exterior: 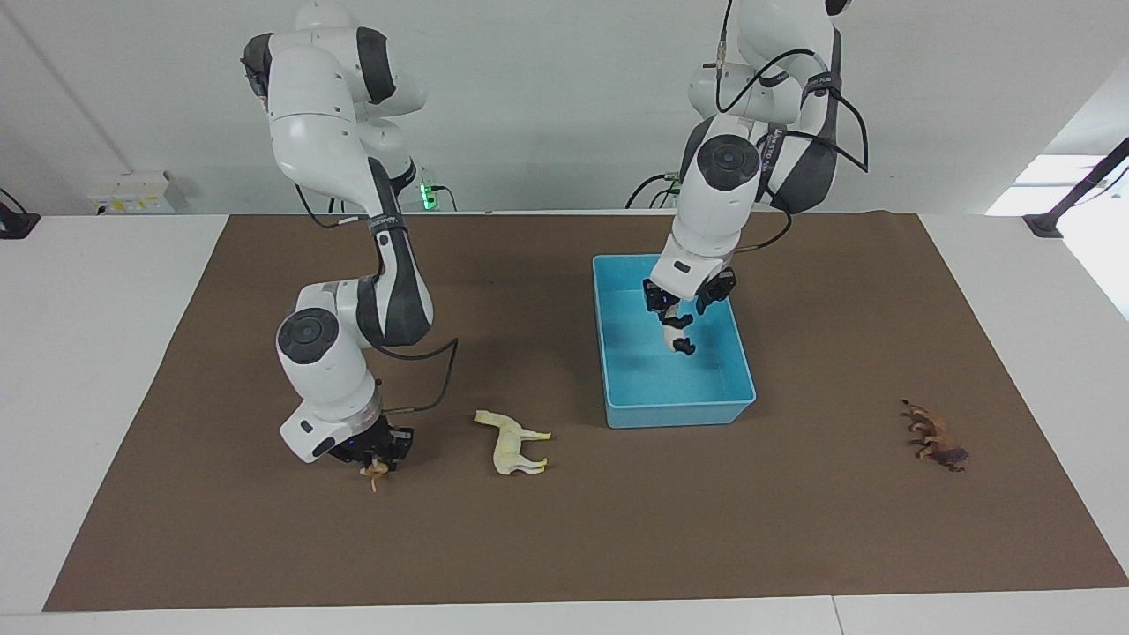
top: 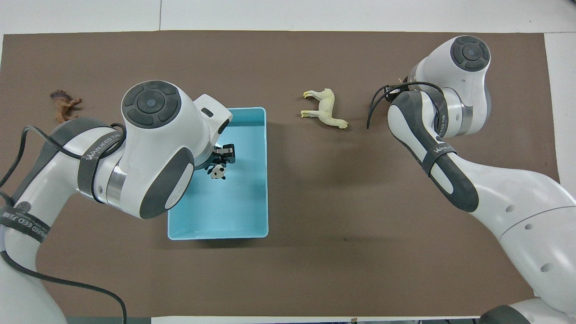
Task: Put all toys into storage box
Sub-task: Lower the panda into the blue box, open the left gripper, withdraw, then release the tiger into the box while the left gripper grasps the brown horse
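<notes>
My left gripper (exterior: 677, 309) hangs over the light blue storage box (exterior: 679, 410), letting go of the black-and-white panda (exterior: 679, 337), which is above the box floor. In the overhead view the left gripper (top: 223, 155) and the panda (top: 217, 171) are over the box (top: 265, 180). My right gripper (exterior: 377, 459) is low over the mat at the right arm's end, shut on the orange tiger (exterior: 375, 476), which is mostly hidden. The cream-white horse (exterior: 519, 444) lies on its side between the tiger and the box. The brown lion (exterior: 937, 437) lies at the left arm's end of the mat.
A brown mat (exterior: 706, 529) covers the table. In the overhead view the horse (top: 325, 109) and the lion (top: 63, 104) lie farther from the robots than the box's middle. The right arm's wrist (top: 468, 54) hides its gripper there.
</notes>
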